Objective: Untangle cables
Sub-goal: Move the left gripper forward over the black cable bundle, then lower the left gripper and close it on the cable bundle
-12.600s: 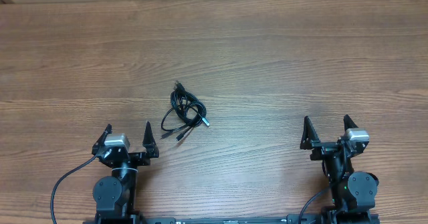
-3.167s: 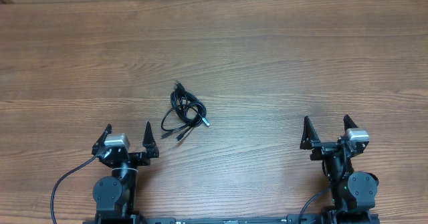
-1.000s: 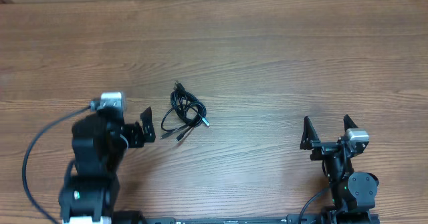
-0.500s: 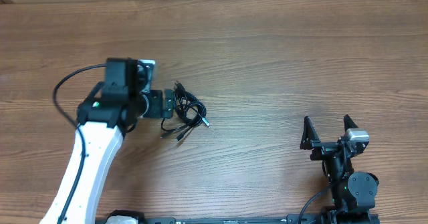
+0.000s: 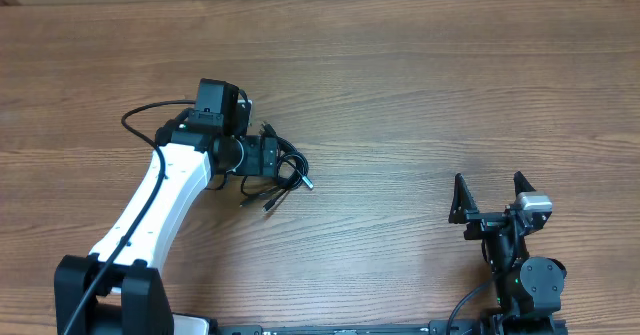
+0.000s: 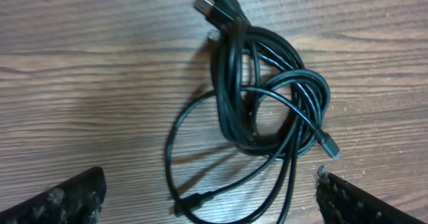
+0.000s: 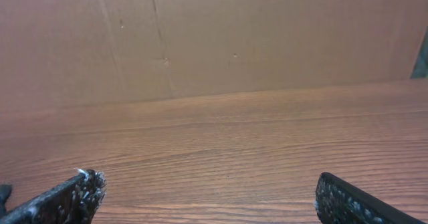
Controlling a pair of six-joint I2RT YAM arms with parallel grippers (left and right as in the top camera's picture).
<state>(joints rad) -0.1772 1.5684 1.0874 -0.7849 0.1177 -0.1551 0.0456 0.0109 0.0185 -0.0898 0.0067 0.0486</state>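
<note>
Left arm is extended from its base at the near-left edge, the white forearm slanting away and to the right. The left gripper is poised directly over the cables, which lie bunched in overlapping loops left of centre on the table. In the left wrist view its fingers stand wide apart on either side of the bundle, grasping nothing, plug ends poking out at the far side. Right arm is folded at the near-right edge, the right gripper pointing away, spread wide and empty.
</note>
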